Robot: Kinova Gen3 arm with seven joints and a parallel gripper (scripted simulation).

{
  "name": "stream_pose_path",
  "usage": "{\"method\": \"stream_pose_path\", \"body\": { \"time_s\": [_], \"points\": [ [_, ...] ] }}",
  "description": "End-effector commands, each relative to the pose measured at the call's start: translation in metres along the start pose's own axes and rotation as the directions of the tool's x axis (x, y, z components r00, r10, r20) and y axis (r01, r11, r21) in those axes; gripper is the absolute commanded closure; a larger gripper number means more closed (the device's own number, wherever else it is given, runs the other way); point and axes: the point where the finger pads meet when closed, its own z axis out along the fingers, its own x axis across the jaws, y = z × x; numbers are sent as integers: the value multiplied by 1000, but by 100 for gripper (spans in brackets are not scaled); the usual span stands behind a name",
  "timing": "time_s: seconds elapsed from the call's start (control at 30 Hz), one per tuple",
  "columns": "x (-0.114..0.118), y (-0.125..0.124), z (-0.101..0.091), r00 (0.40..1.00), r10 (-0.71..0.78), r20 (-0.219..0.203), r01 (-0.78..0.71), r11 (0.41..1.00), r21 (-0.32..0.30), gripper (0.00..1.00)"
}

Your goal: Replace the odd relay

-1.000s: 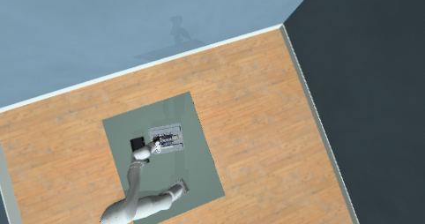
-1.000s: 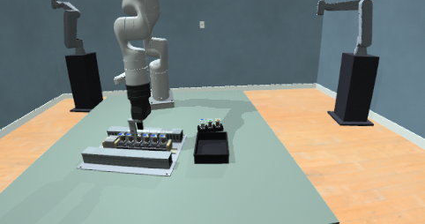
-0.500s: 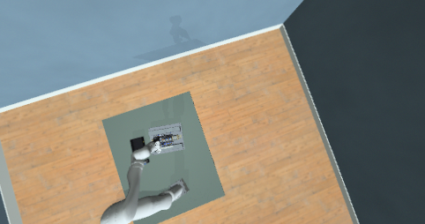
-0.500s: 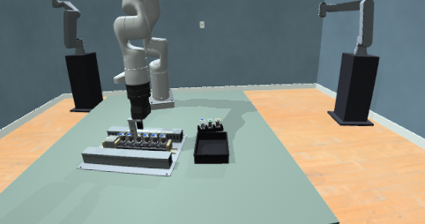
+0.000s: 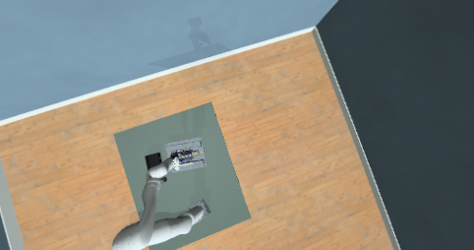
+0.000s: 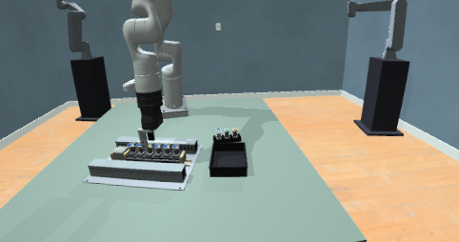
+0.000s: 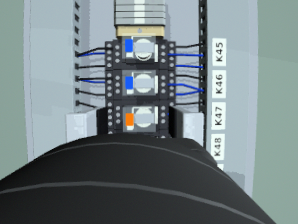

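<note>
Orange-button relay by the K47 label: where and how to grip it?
Best from straight above, claw open, one finger on each narrow end of the orange-button relay: neighbors crowd its long sides, while the button end and the opposite end look freer.

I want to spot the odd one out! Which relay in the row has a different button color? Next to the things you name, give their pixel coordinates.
The relay beside the K47 label (image 7: 218,116), the third one (image 7: 145,119): its button is orange, while its visible neighbors' buttons are blue.

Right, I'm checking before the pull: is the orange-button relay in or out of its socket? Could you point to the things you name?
In: the orange-button relay (image 7: 145,119) sits in line with its blue-button neighbours; full depth, I can't tell.
</note>
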Motion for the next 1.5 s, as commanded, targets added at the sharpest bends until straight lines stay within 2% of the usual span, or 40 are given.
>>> {"method": "stream_pose_path", "body": {
  "time_s": [0.0,1.47],
  "points": [
    [0,0,2,1000,0,-1,0,1000,0,0],
    [-1,0,20,1000,0,1,0,1000,0,0]
  ]
}}
